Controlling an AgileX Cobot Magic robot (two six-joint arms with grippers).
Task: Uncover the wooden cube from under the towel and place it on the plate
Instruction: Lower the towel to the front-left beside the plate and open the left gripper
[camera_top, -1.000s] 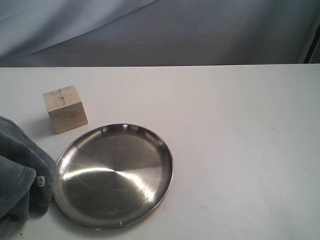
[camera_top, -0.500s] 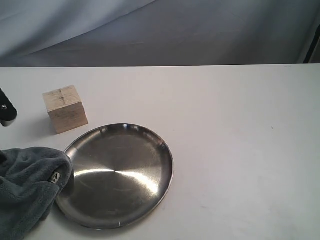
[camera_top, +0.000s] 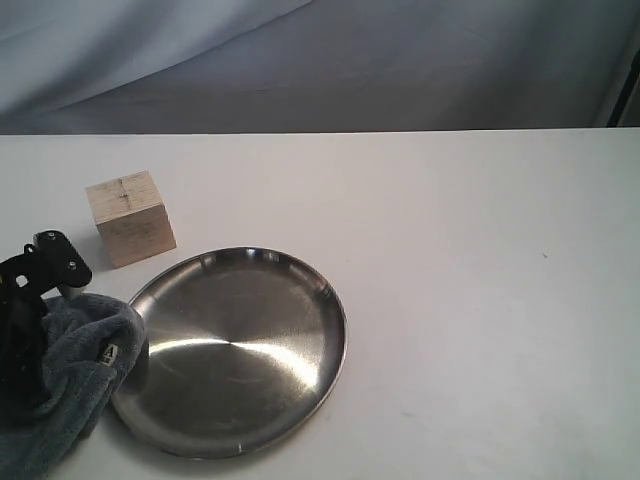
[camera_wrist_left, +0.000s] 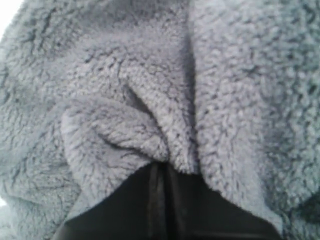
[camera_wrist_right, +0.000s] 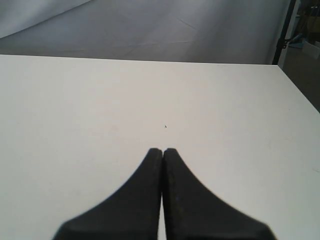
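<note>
Presently, left gripper (camera_wrist_left: 161, 169) clamps fluffy grey-blue fleece towel (camera_top: 78, 372); right gripper (camera_wrist_right: 162, 152) closed, empty; pale wooden cube (camera_top: 130, 217) uncovered beside round steel plate (camera_top: 339, 335).

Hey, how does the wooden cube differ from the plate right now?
The wooden cube is pale, matte and boxy, while the plate is shiny, round and shallow. The cube is far narrower than the plate. The cube stands free, but the towel overlaps the plate's left edge. Both rest on the white table.
</note>
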